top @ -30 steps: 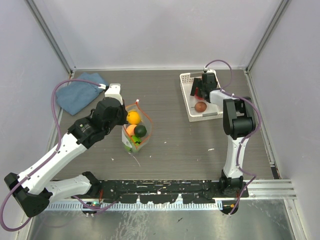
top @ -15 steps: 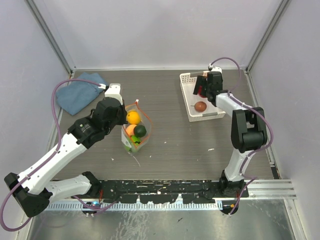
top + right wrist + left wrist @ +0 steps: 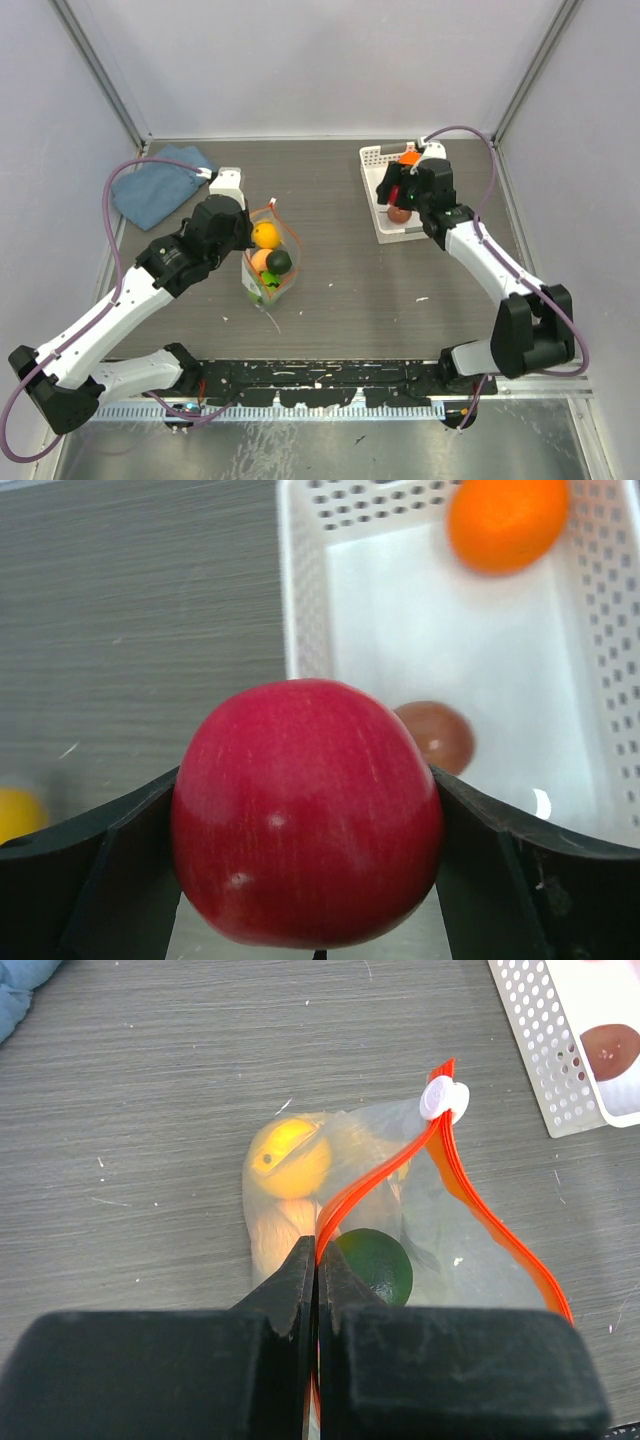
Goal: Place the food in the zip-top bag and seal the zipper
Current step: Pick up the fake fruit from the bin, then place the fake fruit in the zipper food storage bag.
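Red fruit (image 3: 307, 815) gripped by right hand (image 3: 400, 185) over the basket (image 3: 300, 600) edge, bound for the zip-top bag (image 3: 470, 1250). Left hand (image 3: 317, 1260) is clenched on the zipper (image 3: 370, 1185), keeping the bag's mouth open on the table (image 3: 150, 1110).

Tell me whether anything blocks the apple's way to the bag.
Nothing visible. Bare table lies between the apple, held over the basket by the right gripper, and the bag, which the left gripper holds open by its zipper.
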Robot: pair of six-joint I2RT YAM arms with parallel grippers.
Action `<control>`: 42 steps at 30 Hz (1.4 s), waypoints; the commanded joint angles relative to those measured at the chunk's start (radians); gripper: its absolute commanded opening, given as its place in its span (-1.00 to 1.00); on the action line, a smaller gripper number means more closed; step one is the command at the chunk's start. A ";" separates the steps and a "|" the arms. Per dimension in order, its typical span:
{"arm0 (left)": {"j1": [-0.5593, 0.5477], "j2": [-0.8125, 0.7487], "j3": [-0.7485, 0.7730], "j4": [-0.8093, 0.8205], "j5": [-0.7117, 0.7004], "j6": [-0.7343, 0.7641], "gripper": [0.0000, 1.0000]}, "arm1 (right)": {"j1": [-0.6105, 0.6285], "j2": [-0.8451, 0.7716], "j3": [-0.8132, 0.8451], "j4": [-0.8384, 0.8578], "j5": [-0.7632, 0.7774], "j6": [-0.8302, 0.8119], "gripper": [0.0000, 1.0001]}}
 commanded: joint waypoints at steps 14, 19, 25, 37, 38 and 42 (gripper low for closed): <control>0.006 -0.064 -0.061 0.084 0.009 -0.021 -1.00 | 0.426 -0.355 -0.057 0.024 -0.026 -0.055 0.21; 0.004 -0.088 -0.069 0.083 0.030 -0.024 -1.00 | 0.545 -0.348 -0.035 0.086 -0.088 -0.086 0.20; 0.004 -0.121 -0.074 0.092 0.081 -0.028 -1.00 | 0.663 -0.294 0.005 0.158 -0.173 -0.124 0.20; 0.004 -0.130 -0.097 0.108 0.118 -0.029 -1.00 | 0.746 -0.144 0.066 0.258 -0.298 -0.155 0.21; 0.004 -0.127 -0.097 0.108 0.120 -0.029 -1.00 | 0.751 -0.126 0.071 0.261 -0.310 -0.158 0.21; 0.003 -0.123 -0.098 0.107 0.136 -0.032 -1.00 | 0.758 -0.069 0.100 0.259 -0.354 -0.166 0.23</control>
